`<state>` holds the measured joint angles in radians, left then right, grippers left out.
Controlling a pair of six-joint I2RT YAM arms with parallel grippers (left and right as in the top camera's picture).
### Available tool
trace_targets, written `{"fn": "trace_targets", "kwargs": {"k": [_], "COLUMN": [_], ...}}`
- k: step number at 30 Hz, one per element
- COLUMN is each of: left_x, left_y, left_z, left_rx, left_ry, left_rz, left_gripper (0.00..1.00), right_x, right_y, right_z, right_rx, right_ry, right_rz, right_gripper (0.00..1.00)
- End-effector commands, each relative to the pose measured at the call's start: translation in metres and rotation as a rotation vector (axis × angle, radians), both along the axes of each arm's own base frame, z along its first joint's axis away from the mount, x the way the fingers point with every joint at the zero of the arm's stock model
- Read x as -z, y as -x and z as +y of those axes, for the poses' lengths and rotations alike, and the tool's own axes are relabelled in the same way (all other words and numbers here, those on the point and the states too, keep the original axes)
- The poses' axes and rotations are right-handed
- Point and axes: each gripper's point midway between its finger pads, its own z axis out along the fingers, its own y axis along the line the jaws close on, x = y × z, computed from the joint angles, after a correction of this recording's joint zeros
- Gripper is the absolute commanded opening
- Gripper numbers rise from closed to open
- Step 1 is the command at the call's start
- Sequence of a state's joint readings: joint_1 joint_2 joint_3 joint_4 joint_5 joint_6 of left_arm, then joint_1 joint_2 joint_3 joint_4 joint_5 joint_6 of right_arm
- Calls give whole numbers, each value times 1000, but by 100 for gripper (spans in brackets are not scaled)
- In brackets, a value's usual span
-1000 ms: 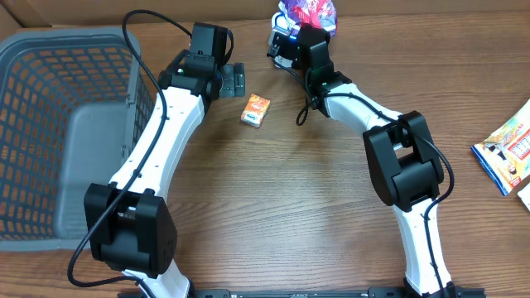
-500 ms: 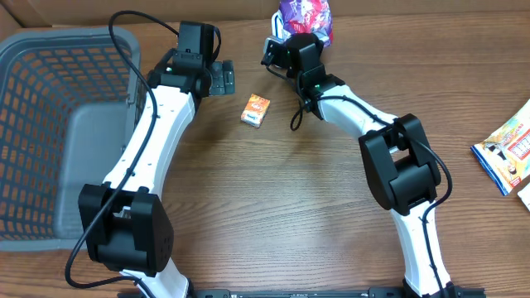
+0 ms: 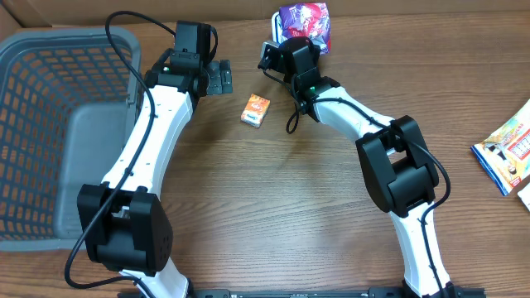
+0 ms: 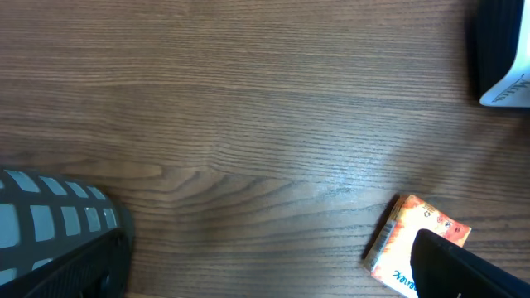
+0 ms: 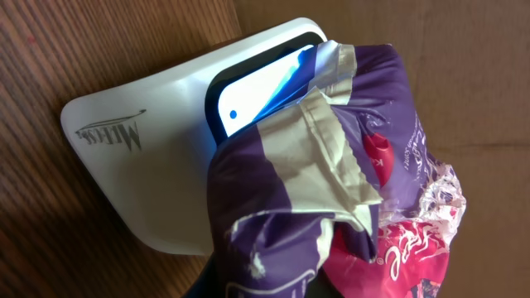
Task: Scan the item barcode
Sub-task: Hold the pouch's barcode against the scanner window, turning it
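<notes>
My right gripper (image 3: 284, 45) is shut on a crinkled purple snack bag with pink print (image 3: 303, 16) at the table's far edge. In the right wrist view the bag (image 5: 364, 190) hangs in front of a white barcode scanner (image 5: 141, 165), partly covering its blue-lit window (image 5: 248, 95). The bag hides the gripper's own fingers. My left gripper (image 3: 219, 79) stands open and empty just left of a small orange box (image 3: 255, 109). The left wrist view shows that box (image 4: 414, 240) lying flat beside the right finger (image 4: 468, 273), outside the jaws.
A grey mesh basket (image 3: 50, 132) fills the table's left side. A colourful packet (image 3: 509, 153) lies at the right edge. A black-and-white device edge (image 4: 501, 50) shows at the left wrist view's upper right. Bare wood lies between the arms.
The right gripper has carried the purple bag a little lower and toward me, still over the scanner. The left arm has drawn back to the left, away from the orange box.
</notes>
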<state>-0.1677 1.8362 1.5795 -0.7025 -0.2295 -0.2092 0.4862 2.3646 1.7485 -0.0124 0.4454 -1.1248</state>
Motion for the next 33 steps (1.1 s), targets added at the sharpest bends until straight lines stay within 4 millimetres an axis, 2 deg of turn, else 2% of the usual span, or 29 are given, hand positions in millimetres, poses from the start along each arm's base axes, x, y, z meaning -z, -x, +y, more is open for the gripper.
{"fn": "trace_targets", "kwargs": {"k": [1,7,14,27,33], "left_x": [-22,-22,-22,-20,-20], "left_y": [-5,-5,-5,-3,-2], "left_z": [5,4,4,4,4], "left_rx": [-7,-12,-12,-11,-11], "left_ry": [-12,-4,-4,-5,-6], "left_rz": [-53,-56,-53,-43,-39], "left_gripper": [100,100,100,100,100], "right_x": [27,2,-36,-43,-67], "right_y": [17,15,14,12,-1], "right_z": [13,14,15,12,-4], "right_rx": [-63,-64,-66,-61,-22], "right_ry": [4,-14,-43,-51,-70], "right_rz": [87,51,-4,-24,-101], "right_gripper": [4,4,4,4,4]}}
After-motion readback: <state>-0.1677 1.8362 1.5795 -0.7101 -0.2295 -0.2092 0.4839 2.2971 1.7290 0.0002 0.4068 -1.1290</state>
